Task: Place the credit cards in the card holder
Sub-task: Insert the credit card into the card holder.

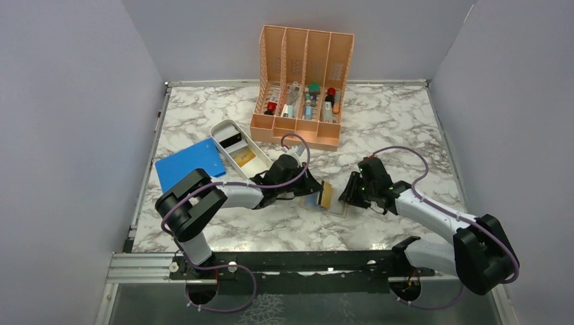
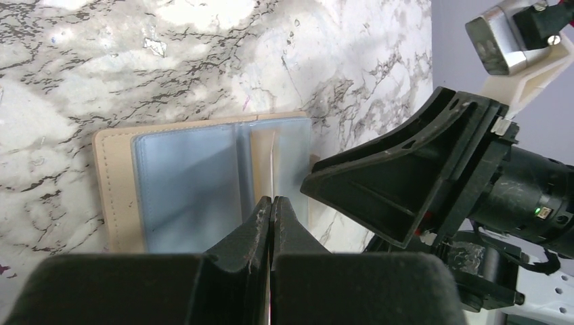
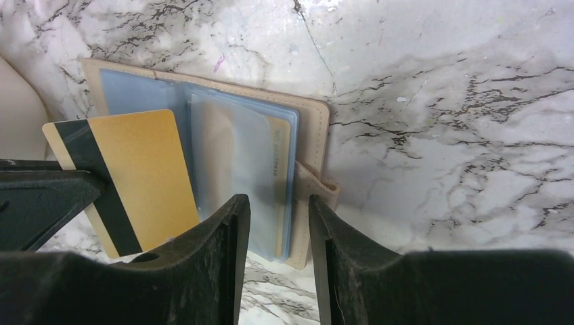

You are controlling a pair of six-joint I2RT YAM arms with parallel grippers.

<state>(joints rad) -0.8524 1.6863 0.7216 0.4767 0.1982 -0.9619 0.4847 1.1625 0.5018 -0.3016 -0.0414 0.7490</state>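
The tan card holder [image 1: 333,206] lies open on the marble, its clear sleeves [image 3: 237,162] facing up. My left gripper [image 1: 313,193] is shut on a gold credit card [image 3: 145,176] with a black stripe and holds it tilted over the holder's left half. In the left wrist view this credit card [image 2: 271,159] shows only as a thin pale edge running from the left gripper [image 2: 272,202] out over the card holder [image 2: 115,189]. My right gripper [image 3: 279,210] is open just above the near right edge of the card holder [image 3: 313,135], with nothing between its fingers. In the top view the right gripper [image 1: 350,191] is beside the holder's right side.
A white oblong tray [image 1: 218,132] at the left holds a gold card [image 1: 244,159] and a dark item. A large blue flat sheet [image 1: 189,166] lies beside it. The orange slotted rack [image 1: 302,84] with small items stands at the back. Grey walls close in both sides.
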